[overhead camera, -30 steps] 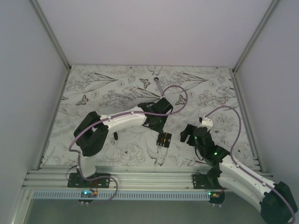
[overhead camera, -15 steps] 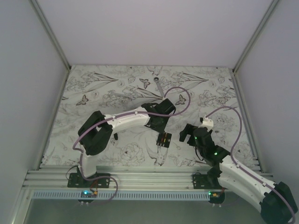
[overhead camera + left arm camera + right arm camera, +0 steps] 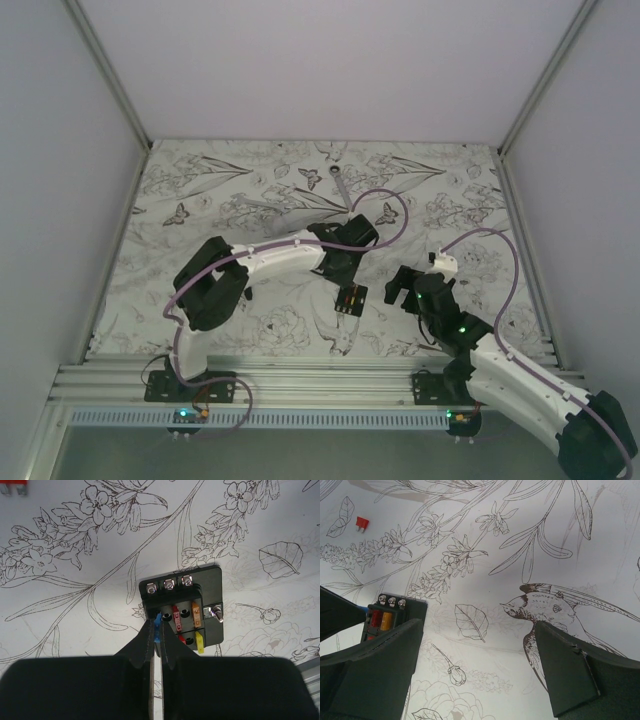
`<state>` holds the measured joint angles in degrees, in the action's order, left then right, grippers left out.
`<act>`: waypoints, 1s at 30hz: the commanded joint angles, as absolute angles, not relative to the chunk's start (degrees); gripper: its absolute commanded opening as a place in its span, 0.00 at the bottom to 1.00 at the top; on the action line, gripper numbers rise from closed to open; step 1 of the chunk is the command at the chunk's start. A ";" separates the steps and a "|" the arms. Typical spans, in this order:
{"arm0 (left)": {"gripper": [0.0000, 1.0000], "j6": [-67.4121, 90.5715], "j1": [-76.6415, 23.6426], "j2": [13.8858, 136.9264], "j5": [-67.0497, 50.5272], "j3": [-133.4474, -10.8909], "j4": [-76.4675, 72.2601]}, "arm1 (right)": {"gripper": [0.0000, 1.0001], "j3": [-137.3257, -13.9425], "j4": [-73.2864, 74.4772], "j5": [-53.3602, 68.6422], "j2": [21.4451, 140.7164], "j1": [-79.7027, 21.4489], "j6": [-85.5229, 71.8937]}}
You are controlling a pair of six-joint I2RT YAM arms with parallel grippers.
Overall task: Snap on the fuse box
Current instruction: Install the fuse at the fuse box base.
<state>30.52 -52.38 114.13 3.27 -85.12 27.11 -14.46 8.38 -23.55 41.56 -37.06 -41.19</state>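
The fuse box (image 3: 182, 605) is a black block lying flat on the printed mat, with three screws along one edge and red, orange and yellow fuses in its slots. My left gripper (image 3: 156, 630) is shut on a small blue fuse (image 3: 158, 619) at the box's left slot. From above, the fuse box (image 3: 350, 298) lies mid-table with the left gripper (image 3: 343, 272) right over it. My right gripper (image 3: 479, 630) stands wide open over bare mat with nothing between its fingers. It is just right of the fuse box (image 3: 395, 611), which its left finger partly hides.
A loose red fuse (image 3: 362, 523) lies on the mat beyond the box, and red pieces (image 3: 12, 489) show at the left wrist view's top corner. A slim wrench (image 3: 340, 185) lies farther back. Grey walls enclose the mat; the aluminium rail (image 3: 320, 380) runs along the near edge.
The right gripper's jaws have spread wider. The left arm's elbow has swung slightly right while its gripper stayed shut at the fuse box.
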 commanded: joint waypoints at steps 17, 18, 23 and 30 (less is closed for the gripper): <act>0.00 36.39 -54.83 112.42 14.05 -84.05 33.39 | 1.00 -13.58 8.37 -25.50 40.48 -37.27 -43.15; 0.00 36.65 -54.89 112.34 14.34 -83.98 33.40 | 1.00 -13.54 8.38 -25.57 40.31 -37.22 -43.23; 0.00 38.97 -55.52 112.07 15.62 -84.19 33.34 | 1.00 -13.32 8.41 -25.58 40.04 -37.22 -43.53; 0.00 44.89 -55.90 111.34 16.57 -84.10 33.54 | 1.00 -13.18 8.43 -25.53 39.83 -37.30 -43.59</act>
<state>40.27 -55.42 113.62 14.33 -84.90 30.41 -13.19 8.43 -23.57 40.64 -37.06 -42.46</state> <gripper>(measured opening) 0.035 0.998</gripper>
